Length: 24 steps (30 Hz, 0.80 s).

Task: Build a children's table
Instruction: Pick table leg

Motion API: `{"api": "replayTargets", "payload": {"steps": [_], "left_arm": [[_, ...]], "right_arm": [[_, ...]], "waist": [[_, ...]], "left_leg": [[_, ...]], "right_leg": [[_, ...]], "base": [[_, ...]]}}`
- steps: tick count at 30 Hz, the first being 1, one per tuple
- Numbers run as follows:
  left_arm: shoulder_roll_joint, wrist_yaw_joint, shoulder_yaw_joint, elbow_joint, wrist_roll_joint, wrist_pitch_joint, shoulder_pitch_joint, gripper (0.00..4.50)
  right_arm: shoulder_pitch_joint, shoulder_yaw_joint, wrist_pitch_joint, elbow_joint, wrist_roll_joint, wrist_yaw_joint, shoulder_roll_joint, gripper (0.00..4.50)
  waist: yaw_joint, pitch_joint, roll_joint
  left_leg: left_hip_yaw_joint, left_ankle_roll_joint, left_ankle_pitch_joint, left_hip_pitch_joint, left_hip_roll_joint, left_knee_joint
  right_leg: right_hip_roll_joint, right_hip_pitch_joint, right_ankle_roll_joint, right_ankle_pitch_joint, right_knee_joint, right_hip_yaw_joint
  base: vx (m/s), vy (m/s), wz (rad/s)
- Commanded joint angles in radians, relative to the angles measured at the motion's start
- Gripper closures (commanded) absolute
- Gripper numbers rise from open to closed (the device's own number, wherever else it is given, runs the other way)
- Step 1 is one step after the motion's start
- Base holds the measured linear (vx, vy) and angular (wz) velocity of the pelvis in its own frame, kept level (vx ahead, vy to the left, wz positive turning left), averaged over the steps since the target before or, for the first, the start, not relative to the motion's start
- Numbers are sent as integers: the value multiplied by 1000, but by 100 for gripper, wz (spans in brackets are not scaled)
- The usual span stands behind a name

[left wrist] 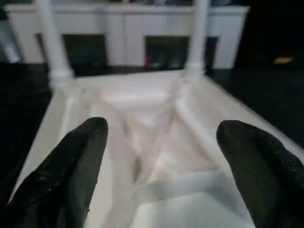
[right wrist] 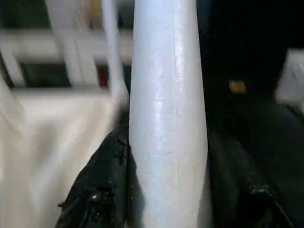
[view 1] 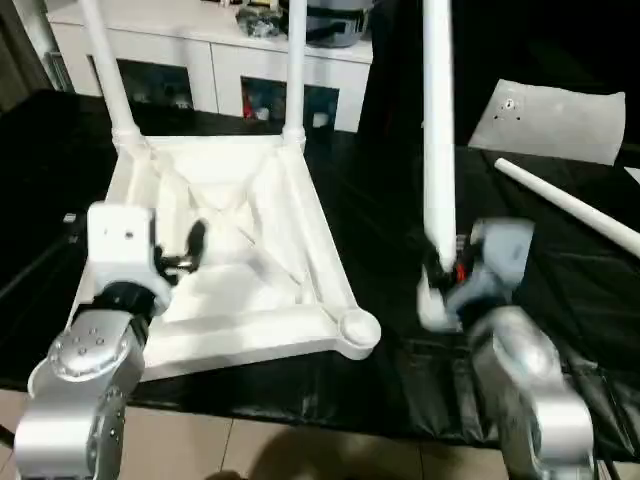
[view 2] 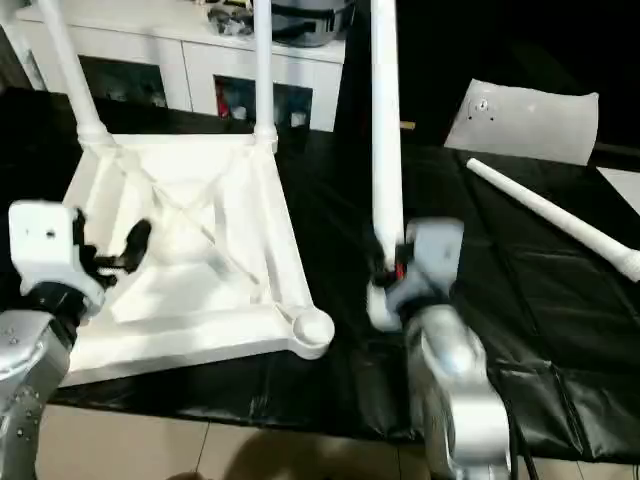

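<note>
Tabletop (view 1: 240, 270) lies upside down on the black table cover (view 1: 560, 300), ribbed underside up, nearer the robot's left. Two legs already stand in its far corner sockets: far-left leg (view 1: 108, 70) and far-right leg (view 1: 296, 65). Near-right corner socket (view 1: 357, 328) is bare.

Right gripper (view 1: 440, 270) is clamped on a third leg (view 1: 438, 130), near its thick lower end; leg is upright, just right of the tabletop, not in a socket. In the right wrist view black fingers (right wrist: 102, 185) press on both sides of the tube, jaws almost fully closed around it.

Left gripper (left wrist: 161, 166) hovers over the tabletop's near-left part, jaws spread wide, holding nothing; fingers (left wrist: 78, 161) sit above the ribs, contact can't be told.

Fourth leg (view 1: 570, 208) lies flat on the cover at far right, well apart. A small white panel (view 1: 555, 120) lies behind it.
</note>
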Motion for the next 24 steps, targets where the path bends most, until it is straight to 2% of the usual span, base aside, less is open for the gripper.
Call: {"api": "replayTargets", "payload": {"steps": [1, 2, 3, 4, 5, 6, 7, 8, 9, 10, 11, 12, 13, 14, 15, 16, 17, 18, 19, 20, 21, 22, 23, 24], "left_arm": [[-1, -23, -17, -12, -26, 13, -23, 41], [-1, -23, -17, -12, -26, 13, -23, 41], [-4, -30, -22, -4, -35, 7, -34, 41], [-14, -32, -40, 33, -36, 5, -73, 41], [-18, -29, -45, 50, -33, 11, -94, 41], [-26, -30, -52, 77, -34, 10, -122, 41], [-28, -32, -62, 102, -27, 1, -149, 41], [-36, -43, -66, 138, -35, -17, -187, 41], [-41, -61, -68, 183, -50, -29, -243, 41], [-53, -87, -43, 217, -108, 37, -300, 24], [-65, -84, -23, 235, -134, 67, -332, 24], [-77, -82, -4, 255, -157, 81, -363, 24], [-83, -76, 7, 272, -167, 76, -389, 24], [-83, -76, 7, 272, -167, 76, -389, 24], [-84, -84, 9, 311, -185, 112, -454, 24], [-75, -97, -11, 342, -172, 120, -492, 24], [-69, -104, -24, 362, -163, 123, -515, 24], [-68, -105, -27, 366, -161, 124, -520, 24], [-65, -106, -44, 401, -144, 121, -552, 24], [-70, -103, -47, 444, -139, 123, -588, 24], [-72, -104, -48, 459, -139, 123, -601, 24], [-78, -122, -68, 539, -145, 121, -676, 24], [-86, -131, -86, 568, -149, 128, -709, 24], [-86, -131, -86, 568, -149, 128, -709, 24]], "right_arm": [[-16, -38, 1, -13, 84, 7, 21, 265], [-16, -38, 1, -13, 84, 7, 21, 265], [-26, -46, -25, 1, 110, 18, 35, 265], [-47, -47, -72, 23, 129, 43, 45, 265], [-58, -50, -74, 29, 137, 48, 49, 265], [-73, -62, -80, 43, 159, 60, 55, 265], [-90, -79, -80, 58, 184, 73, 61, 265], [-120, -111, -69, 83, 234, 87, 66, 265], [-162, -154, -23, 111, 320, 115, 70, 265], [-193, -185, 42, 125, 412, 149, 66, 265], [-204, -191, 60, 132, 437, 168, 61, 265], [-215, -193, 69, 140, 456, 181, 55, 265], [-225, -194, 74, 148, 470, 189, 47, 265], [-225, -194, 74, 148, 470, 189, 47, 265], [-242, -179, 92, 172, 484, 244, 14, 265], [-251, -163, 110, 181, 490, 285, -7, 265], [-256, -155, 118, 188, 495, 308, -19, 265], [-257, -153, 120, 189, 496, 312, -22, 265], [-262, -143, 133, 192, 505, 334, -32, 265], [-270, -137, 150, 197, 518, 356, -43, 265], [-271, -133, 157, 196, 523, 365, -48, 265], [-273, -100, 190, 185, 538, 414, -79, 265], [-269, -75, 195, 175, 533, 430, -90, 265], [-269, -75, 195, 175, 533, 430, -90, 265]], "waist": [[-3, -37, 31], [-3, -37, 31], [10, -35, 33], [0, -21, 67], [-21, -19, 56], [-17, -17, 80], [68, -29, 98], [88, -43, 95], [61, -64, 29], [68, -30, 14], [68, -41, 21], [85, -52, 39], [85, -66, 57], [67, -73, 46], [57, -80, 60], [51, -84, 65], [50, -81, 58], [52, -79, 57], [51, -75, 46], [54, -75, 46], [54, -75, 46], [56, -72, 42], [63, -79, 46], [61, -77, 42]], "left_leg": [[-30, -39, -778, 11, 60, -137], [-30, -39, -778, 11, 60, -137], [-16, -53, -771, 29, 46, -127], [-4, -68, -768, 73, 8, -79], [-12, -51, -751, 83, 2, -56], [-15, -49, -796, 62, 19, -89], [24, -70, -922, -108, 52, -190], [53, -47, -885, -85, 47, -193], [37, -37, -661, 40, 28, -105], [3, -19, -285, 73, -33, 110], [-29, 7, -133, 22, -42, 102], [-35, -14, -109, -25, -10, 8], [-31, -54, -133, -1, 9, -30], [-30, -44, -123, -6, 8, -36], [-33, -41, -99, -22, 6, -44], [-29, -28, -111, -23, 3, -40], [-23, -20, -127, -27, 2, -40], [-18, -14, -147, -25, 1, -41], [-14, -4, -169, -28, 2, -47], [-12, 1, -175, -28, 2, -48], [-12, 1, -175, -28, 2, -48], [-9, 4, -186, -24, 3, -49], [-11, 1, -169, -18, 10, -49], [-10, 4, -157, -24, 10, -51]], "right_leg": [[-27, 39, -14, -461, -35, 17], [-27, 39, -14, -461, -35, 17], [-37, 11, -29, -492, -48, 36], [-37, -44, 2, -695, -133, 7], [-20, -27, 58, -781, -165, -62], [-3, 4, 51, -709, -133, -85], [2, 130, -39, -291, 163, -47], [7, 106, -37, -221, 161, -19], [-43, 14, 37, -578, 83, 92], [-158, -90, 36, -1146, -116, 120], [-159, -39, 23, -1119, -92, 152], [-127, 22, 3, -861, -32, 118], [-51, -3, -49, -462, 12, 87], [-39, 8, -68, -288, 27, 88], [-39, 27, -127, -110, 41, 82], [-43, 33, -160, -68, 37, 78], [-43, 35, -172, -77, 27, 78], [-45, 32, -173, -107, 19, 79], [-49, 37, -170, -167, 8, 79], [-51, 35, -159, -222, 2, 79], [-51, 35, -159, -222, 2, 79], [-51, 30, -141, -283, -7, 80], [-56, 30, -144, -255, -4, 81], [-55, 31, -149, -232, -4, 80]], "base": [[0, 0, 0], [0, 0, 0], [0, 0, 0], [0, 0, 0], [0, 0, 0], [0, 0, 0], [-106, 5, 1], [-106, 5, 1], [-38, -86, -9], [35, -95, -15], [35, -95, -15], [0, 0, 0], [0, 0, 0], [0, 0, 0], [0, 0, 0], [0, 0, 0], [0, 0, 0], [0, 0, 0], [0, 0, 0], [0, 0, 0], [0, 0, 0], [0, 0, 0], [0, 0, 0], [0, 0, 0]]}}
